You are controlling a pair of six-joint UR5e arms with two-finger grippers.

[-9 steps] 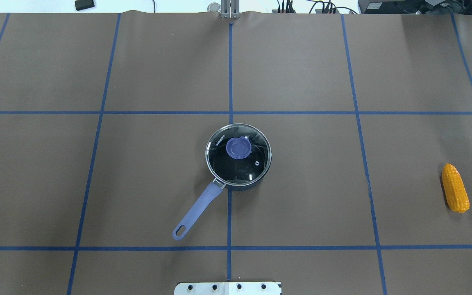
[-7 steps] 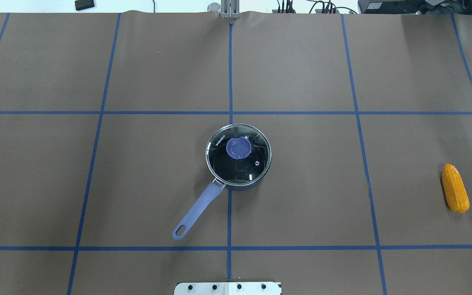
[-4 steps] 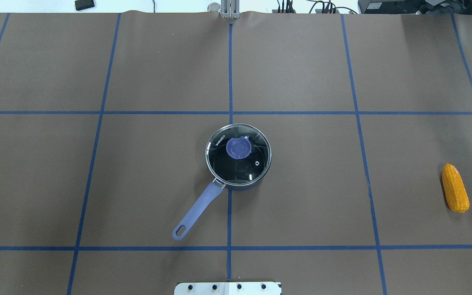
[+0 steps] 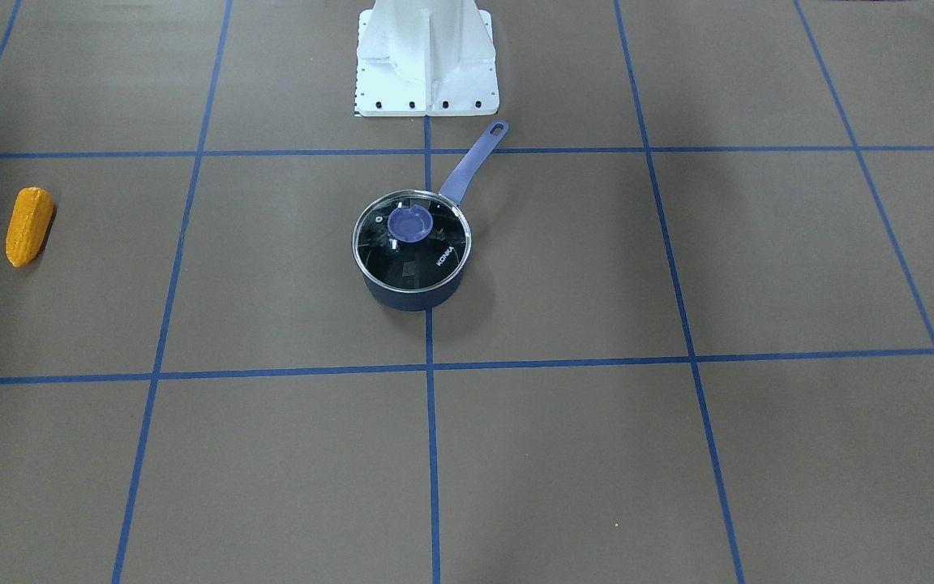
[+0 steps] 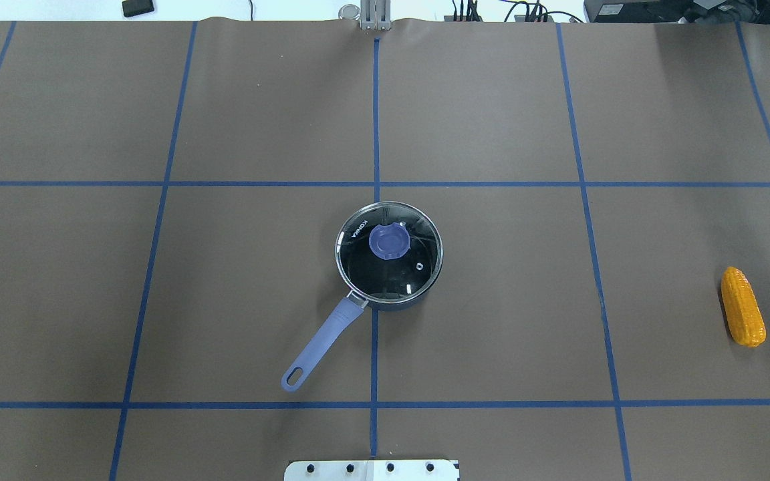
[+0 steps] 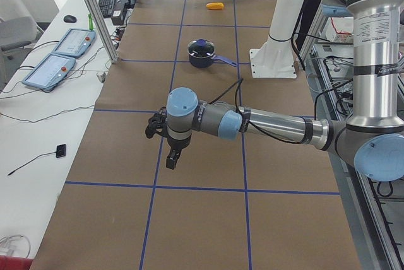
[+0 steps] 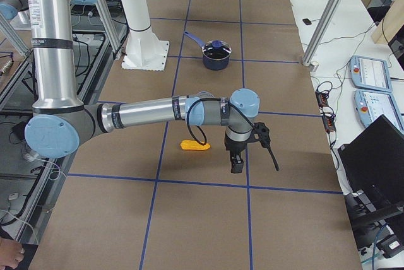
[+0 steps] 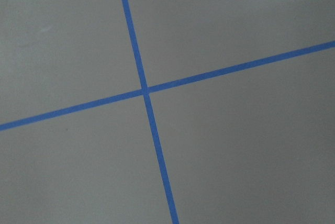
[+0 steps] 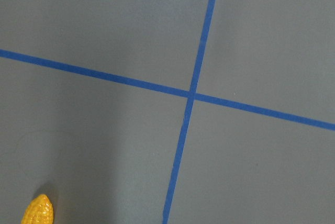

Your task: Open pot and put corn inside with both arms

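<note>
Above the table (image 5: 224, 300), the left pincer (image 6: 172, 161) and right pincer (image 7: 237, 164) hang clear near opposite ends; whether either is wide or narrow cannot be told. The corn (image 5: 743, 306) lies near the right pincer, well apart from the central pot (image 5: 395, 304), whose lid (image 5: 385, 270) is on.

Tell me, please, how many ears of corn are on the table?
1. The corn lies near the table end on the robot's right, apart from the pot, whose dark inside cannot be checked.
</note>
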